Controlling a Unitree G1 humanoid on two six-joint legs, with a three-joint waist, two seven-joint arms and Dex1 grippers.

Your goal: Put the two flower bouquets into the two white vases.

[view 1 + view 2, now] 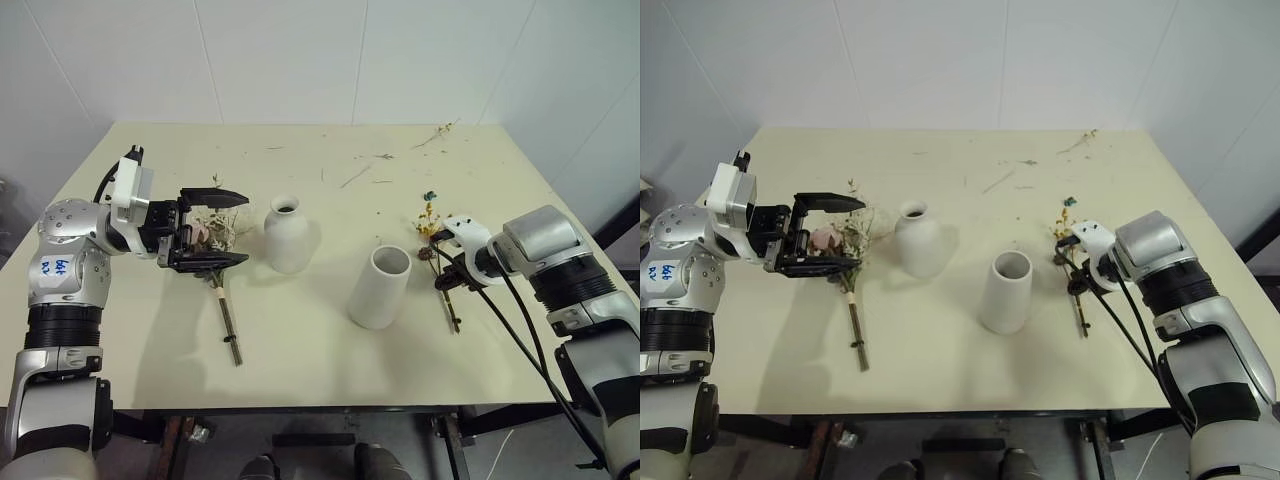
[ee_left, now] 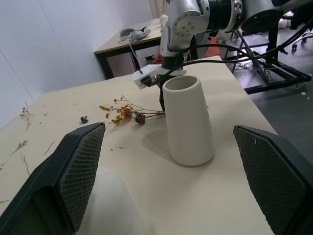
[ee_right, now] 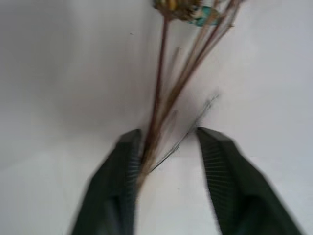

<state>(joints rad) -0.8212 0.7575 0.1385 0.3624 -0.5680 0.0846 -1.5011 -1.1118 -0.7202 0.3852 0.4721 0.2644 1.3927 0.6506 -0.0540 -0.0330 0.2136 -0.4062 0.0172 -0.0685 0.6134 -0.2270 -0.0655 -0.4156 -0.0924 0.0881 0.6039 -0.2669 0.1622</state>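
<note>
The pink rose bouquet [image 1: 208,236] lies on the table [image 1: 300,370], its brown stem [image 1: 229,325] pointing to the near edge. My left gripper [image 1: 243,228] hovers open over its blooms, level and aimed at the rounded narrow-necked white vase [image 1: 287,235]. To the right of that stands the white cylinder vase [image 1: 381,287]. Further right lies the thin yellow-orange spray [image 1: 430,222]. My right gripper [image 3: 166,147] points down at it; its fingers [image 3: 122,186] stand apart around the stems [image 3: 161,98], which lie against one finger.
Loose dry twig scraps [image 1: 440,132] are scattered on the far part of the table, more [image 1: 355,177] near its middle. A white wall closes the back. The stems lie back from the table's front edge.
</note>
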